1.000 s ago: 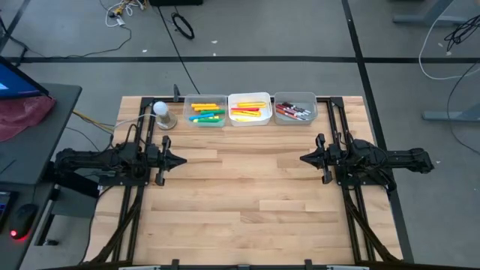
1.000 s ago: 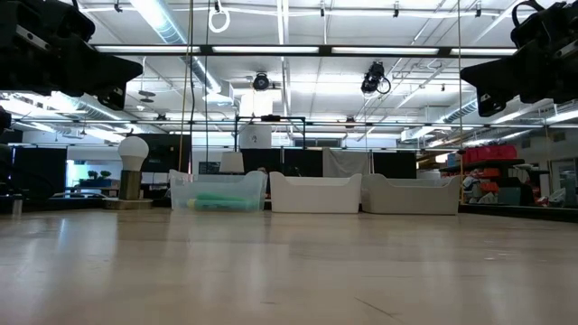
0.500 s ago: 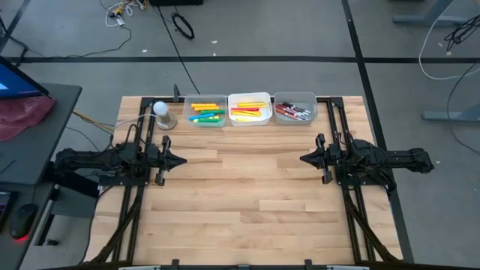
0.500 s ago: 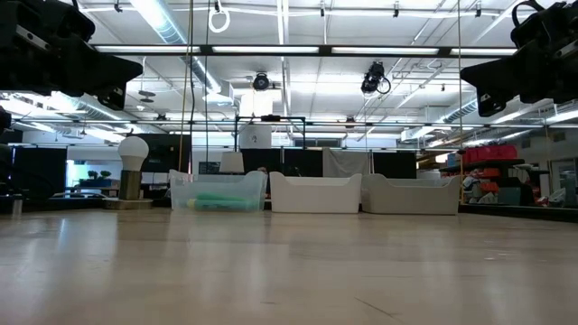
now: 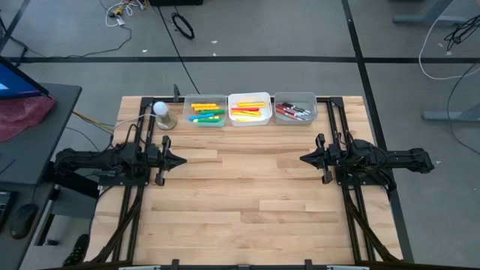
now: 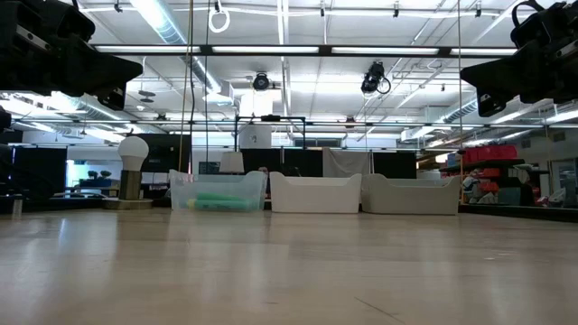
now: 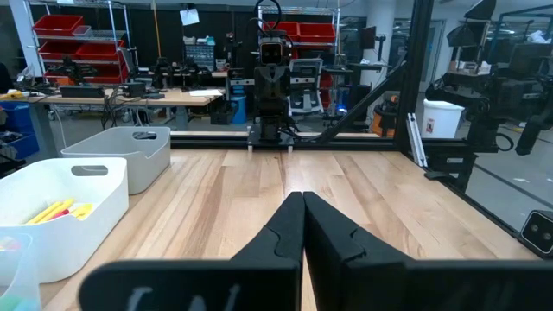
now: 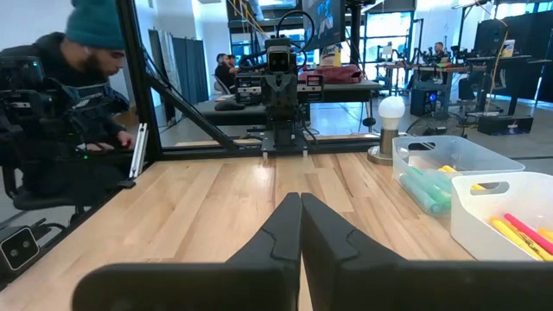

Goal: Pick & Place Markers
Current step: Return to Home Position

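The markers lie in three bins at the table's far edge: yellow, blue and green ones in the clear left bin [image 5: 206,111], yellow and pink-red ones in the white middle bin [image 5: 249,109], dark red ones in the right bin [image 5: 295,109]. My left gripper [image 5: 183,160] hangs shut above the table's left side, pointing level toward the right. My right gripper [image 5: 303,158] hangs shut above the right side, pointing back at it. Both are clear of the bins and hold nothing.
A white bulb on a round stand [image 5: 161,114] sits left of the bins. Bare wood [image 5: 244,187] spreads between the two grippers and toward the near edge. Black frame rails [image 5: 360,217] run along both sides. A person sits beyond the table [image 8: 69,95].
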